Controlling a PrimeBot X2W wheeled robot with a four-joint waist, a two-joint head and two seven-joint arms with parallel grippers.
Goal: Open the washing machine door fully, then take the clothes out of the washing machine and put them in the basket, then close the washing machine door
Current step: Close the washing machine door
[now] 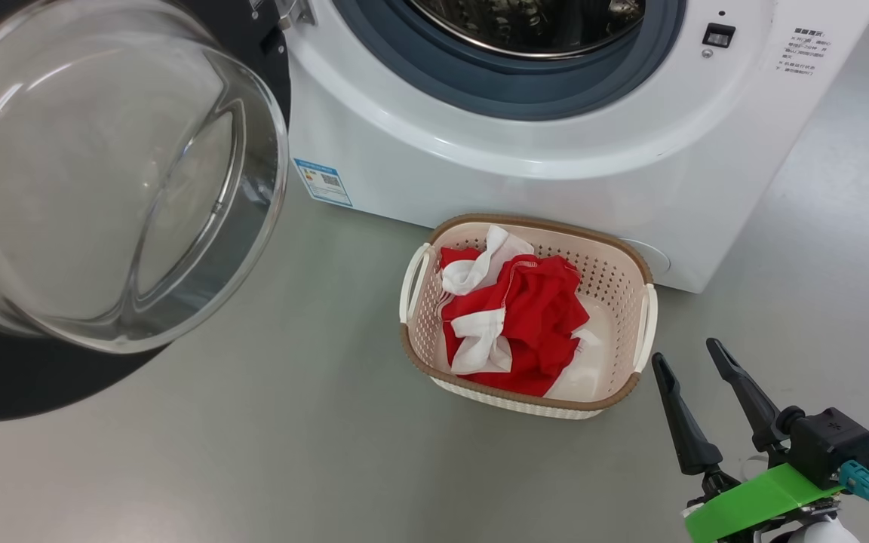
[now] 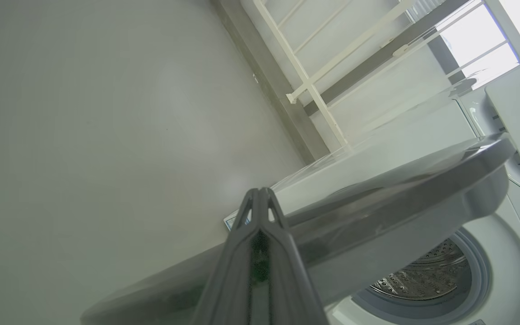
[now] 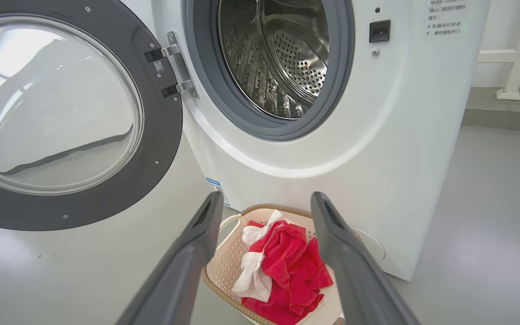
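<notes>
My right gripper (image 1: 685, 353) is spread, empty, near the basket (image 1: 540, 222) holding the clothes (image 1: 532, 317) before the washing machine (image 1: 555, 173); my left gripper (image 2: 259, 194) is pressed together beside the open washing machine door (image 1: 102, 173).

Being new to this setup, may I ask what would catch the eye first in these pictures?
The red and white clothes piled in the cream basket on the floor before the white washing machine stand out most. To the left, the big round door hangs wide open. The right gripper is open at the lower right.
</notes>
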